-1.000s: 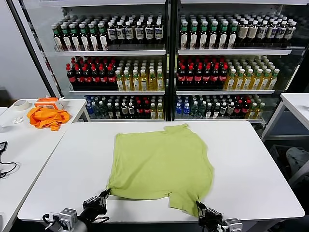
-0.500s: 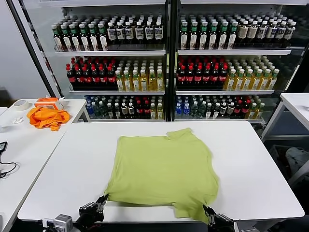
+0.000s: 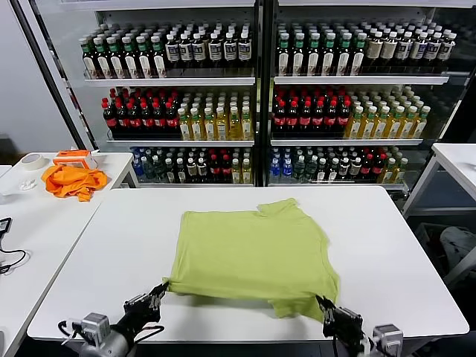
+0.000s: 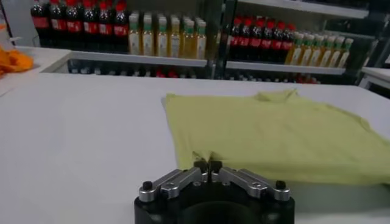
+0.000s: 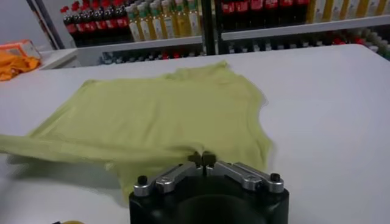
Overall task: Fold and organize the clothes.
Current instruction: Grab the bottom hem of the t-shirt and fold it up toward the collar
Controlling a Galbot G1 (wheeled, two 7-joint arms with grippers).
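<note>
The clothes, a plain lime T-shirt [image 3: 253,249], lie spread on the white table [image 3: 387,253] with the neck toward the right. Its near edge is raised a little off the tabletop. My left gripper [image 3: 159,289] is shut on the hem's near left corner. My right gripper [image 3: 324,304] is shut on the near right corner. In the left wrist view, the left gripper [image 4: 207,164] pinches the T-shirt [image 4: 274,134] between closed tips. In the right wrist view, the right gripper [image 5: 202,159] nips the T-shirt [image 5: 158,112], whose lifted edge casts a shadow.
A bright orange cloth [image 3: 73,181], an orange box [image 3: 73,156] and a tape roll [image 3: 32,161] sit on the side table at the left. Glass-door coolers full of bottles [image 3: 253,97] stand behind. Another white table [image 3: 457,160] is at the right.
Both grippers first drew the near edge toward me, dragging the shirt slightly nearer. They have now risen and moved away from me, lifting the near edge.
</note>
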